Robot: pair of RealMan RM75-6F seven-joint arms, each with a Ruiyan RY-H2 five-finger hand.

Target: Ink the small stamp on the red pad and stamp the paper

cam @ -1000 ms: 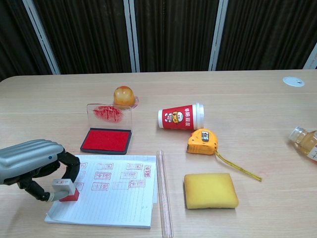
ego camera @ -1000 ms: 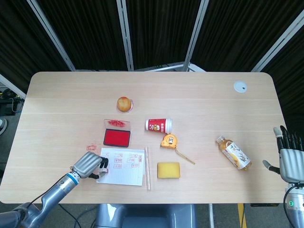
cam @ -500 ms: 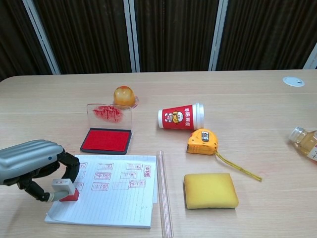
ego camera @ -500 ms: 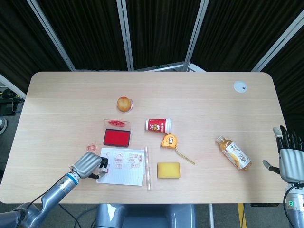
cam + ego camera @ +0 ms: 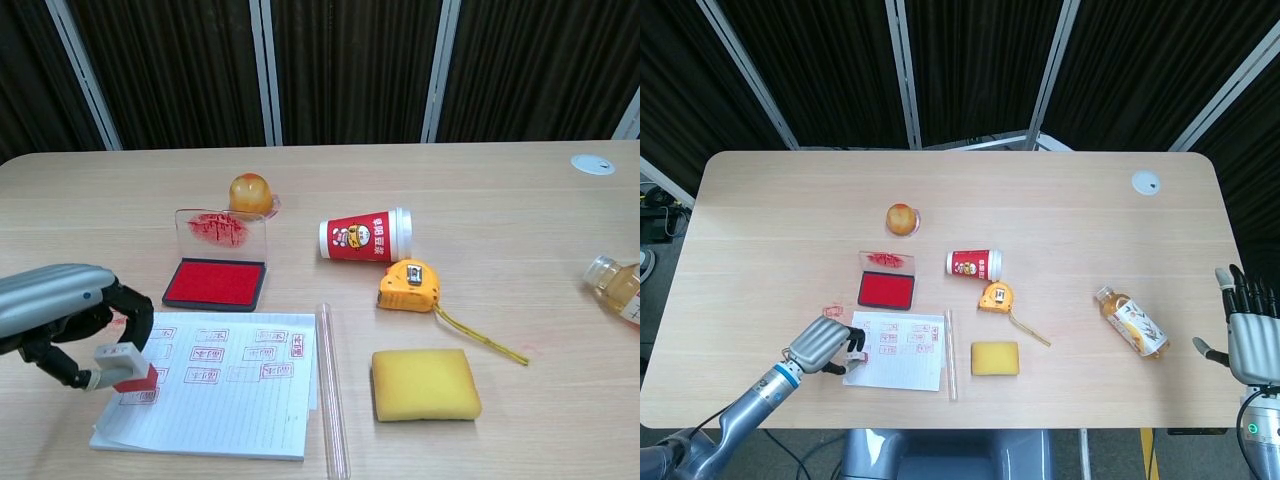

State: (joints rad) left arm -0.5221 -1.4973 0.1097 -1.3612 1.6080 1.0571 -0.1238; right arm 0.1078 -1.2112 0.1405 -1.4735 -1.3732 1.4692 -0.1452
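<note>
Nothing here can be read letter for letter. The paper (image 5: 215, 385) carries rows of red rectangular stamp marks holding characters too small to make out. The red cup (image 5: 366, 237) lying on its side shows a cartoon figure and a line of white characters along it, also illegible. The clear lid (image 5: 221, 235) of the ink pad bears only red smears. The bottle (image 5: 1132, 323) has a label whose print is blurred.

Matt wood table (image 5: 480, 190), lined paper (image 5: 230, 400), glossy metal-look left robot hand (image 5: 60, 310).
</note>
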